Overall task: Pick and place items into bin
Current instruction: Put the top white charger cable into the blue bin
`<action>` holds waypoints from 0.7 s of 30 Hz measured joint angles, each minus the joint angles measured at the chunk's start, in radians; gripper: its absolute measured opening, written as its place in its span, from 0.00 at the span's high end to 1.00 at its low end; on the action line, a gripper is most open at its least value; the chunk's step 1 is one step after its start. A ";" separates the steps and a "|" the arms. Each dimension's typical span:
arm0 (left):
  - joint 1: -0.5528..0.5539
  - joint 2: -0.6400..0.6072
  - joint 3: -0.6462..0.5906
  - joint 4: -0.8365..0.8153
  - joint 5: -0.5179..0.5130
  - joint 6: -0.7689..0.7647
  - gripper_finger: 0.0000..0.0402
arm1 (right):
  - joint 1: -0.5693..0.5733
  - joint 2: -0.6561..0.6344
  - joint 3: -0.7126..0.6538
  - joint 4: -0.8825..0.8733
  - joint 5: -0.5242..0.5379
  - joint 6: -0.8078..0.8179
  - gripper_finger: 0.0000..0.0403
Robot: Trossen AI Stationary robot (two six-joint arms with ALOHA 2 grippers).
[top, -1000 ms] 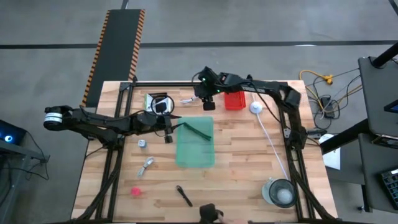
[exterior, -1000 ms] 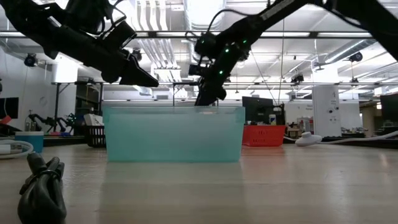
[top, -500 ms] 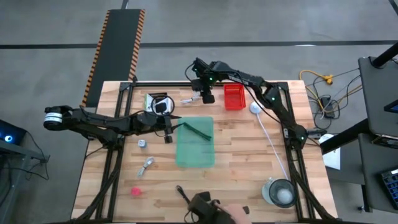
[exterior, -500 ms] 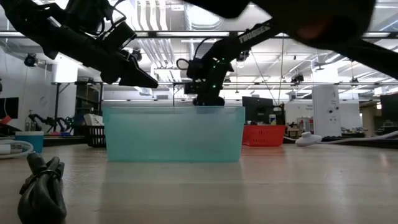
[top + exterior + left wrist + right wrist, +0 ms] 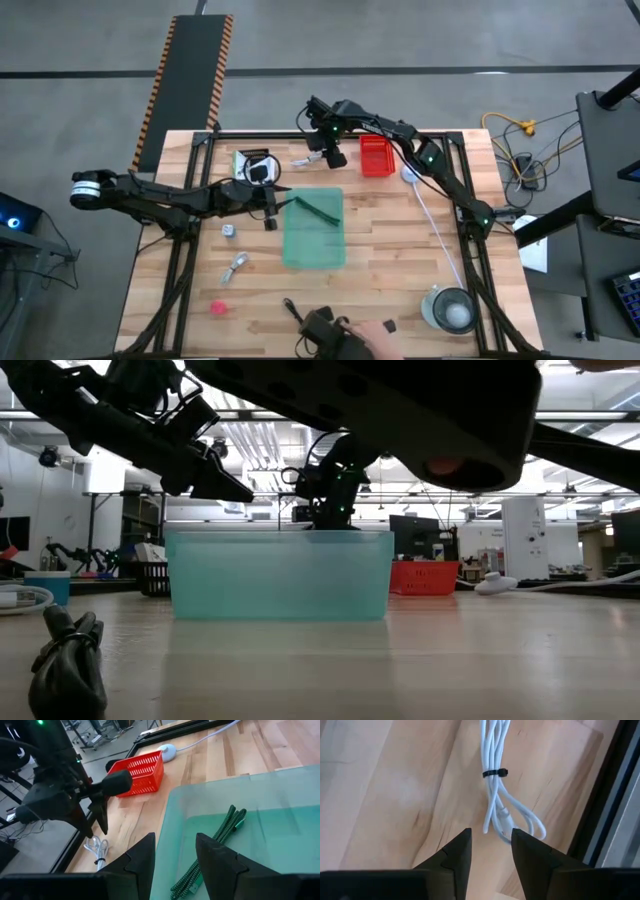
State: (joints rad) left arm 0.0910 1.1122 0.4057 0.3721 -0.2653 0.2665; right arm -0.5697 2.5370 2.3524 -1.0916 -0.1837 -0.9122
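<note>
At the near edge of the wooden surface [image 5: 400, 250], a person's hand [image 5: 368, 343] reaches in by a black pen-like tool [image 5: 296, 314], with a pink blob [image 5: 218, 308] and small silvery pieces [image 5: 236, 265] lying farther left. In the middle stands the green bin [image 5: 314, 230] holding a green braided cable [image 5: 215, 847]. The left claw [image 5: 175, 857] hangs beside the bin's rim, part open, empty. At the far edge, the right claw [image 5: 488, 851] hovers part open, gripping nothing, directly over a white coiled cable [image 5: 496, 795] beside a red basket [image 5: 376, 156].
</note>
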 joint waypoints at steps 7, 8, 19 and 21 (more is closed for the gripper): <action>0.000 0.000 0.000 0.000 0.000 0.000 0.69 | 0.008 0.000 0.000 0.027 0.002 -0.085 0.68; 0.000 0.000 0.000 0.000 0.000 0.000 0.69 | 0.010 0.000 0.000 0.030 0.003 -0.093 0.68; 0.000 0.000 -0.001 0.000 0.000 -0.001 0.69 | 0.015 0.000 -0.017 0.025 0.002 -0.154 0.70; 0.000 0.000 -0.001 0.000 0.000 -0.001 0.69 | 0.016 0.000 -0.032 0.026 0.002 -0.176 0.71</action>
State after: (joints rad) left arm 0.0914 1.1122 0.4049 0.3721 -0.2653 0.2657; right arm -0.5541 2.5366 2.3204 -1.0657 -0.1816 -1.0883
